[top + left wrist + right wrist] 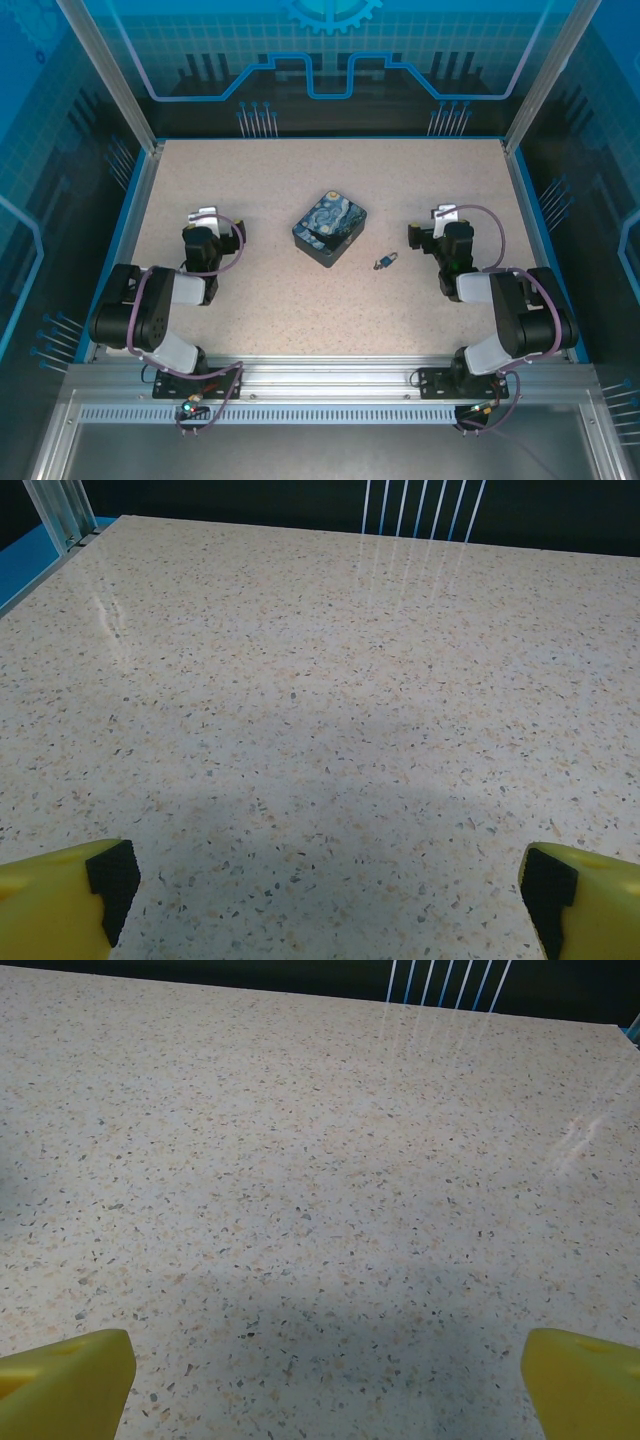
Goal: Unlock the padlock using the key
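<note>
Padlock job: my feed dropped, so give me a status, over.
Open and empty: left hand, right hand. Between them: padlock, untouched. The key sits in it, nearer right hand. Nothing in the way.

One box (night-sky face up), one padlock with its key lying just right of the box, two grippers, left gripper well left of the box, right gripper well right of it, two yellow fingertips per wrist view, one speckled table
</note>
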You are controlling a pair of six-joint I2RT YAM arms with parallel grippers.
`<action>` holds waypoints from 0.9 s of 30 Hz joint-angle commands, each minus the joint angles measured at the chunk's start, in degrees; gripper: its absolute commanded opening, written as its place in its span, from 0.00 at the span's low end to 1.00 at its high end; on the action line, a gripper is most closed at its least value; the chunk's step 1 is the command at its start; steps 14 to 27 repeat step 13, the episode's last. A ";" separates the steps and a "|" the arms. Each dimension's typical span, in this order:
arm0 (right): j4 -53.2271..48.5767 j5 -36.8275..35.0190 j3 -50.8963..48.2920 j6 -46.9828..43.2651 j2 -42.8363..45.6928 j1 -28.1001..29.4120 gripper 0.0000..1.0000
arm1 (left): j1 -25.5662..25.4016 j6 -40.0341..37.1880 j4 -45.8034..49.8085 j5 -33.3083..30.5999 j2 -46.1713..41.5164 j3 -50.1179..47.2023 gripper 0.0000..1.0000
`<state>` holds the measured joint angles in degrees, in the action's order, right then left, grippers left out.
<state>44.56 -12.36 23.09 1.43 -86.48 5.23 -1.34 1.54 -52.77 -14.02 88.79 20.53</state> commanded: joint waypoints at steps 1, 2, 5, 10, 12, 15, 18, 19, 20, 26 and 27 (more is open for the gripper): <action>0.37 0.58 0.87 -0.23 0.29 -0.15 1.00 | 0.03 0.31 -0.80 0.93 -0.09 0.56 0.99; 0.36 0.58 0.84 -0.28 0.30 -0.20 1.00 | 0.03 0.29 -0.81 0.93 -0.07 0.56 0.99; 0.05 0.82 0.99 -0.28 0.26 -0.36 1.00 | 0.03 0.30 -0.78 0.95 -0.07 0.56 0.99; -0.53 3.13 1.19 0.16 0.34 -1.42 1.00 | 0.02 0.30 -0.79 0.95 -0.07 0.56 0.99; 0.21 3.07 0.81 -0.10 0.34 -1.21 1.00 | 0.03 0.30 -0.90 0.93 -0.11 0.57 0.99; -0.03 3.03 0.86 -0.04 0.43 -1.22 1.00 | 0.03 0.30 -0.89 0.95 -0.11 0.56 0.99; -0.03 3.03 0.86 -0.04 0.43 -1.22 1.00 | 0.03 0.30 -0.89 0.95 -0.11 0.56 0.99; -0.03 3.03 0.86 -0.04 0.43 -1.22 1.00 | 0.03 0.30 -0.89 0.95 -0.11 0.56 0.99; -0.03 3.03 0.86 -0.04 0.43 -1.22 1.00 | 0.03 0.30 -0.89 0.95 -0.11 0.56 0.99; -0.03 3.03 0.86 -0.04 0.43 -1.22 1.00 | 0.03 0.30 -0.89 0.95 -0.11 0.56 0.99; -0.03 3.03 0.86 -0.04 0.43 -1.22 1.00 | 0.03 0.30 -0.89 0.95 -0.11 0.56 0.99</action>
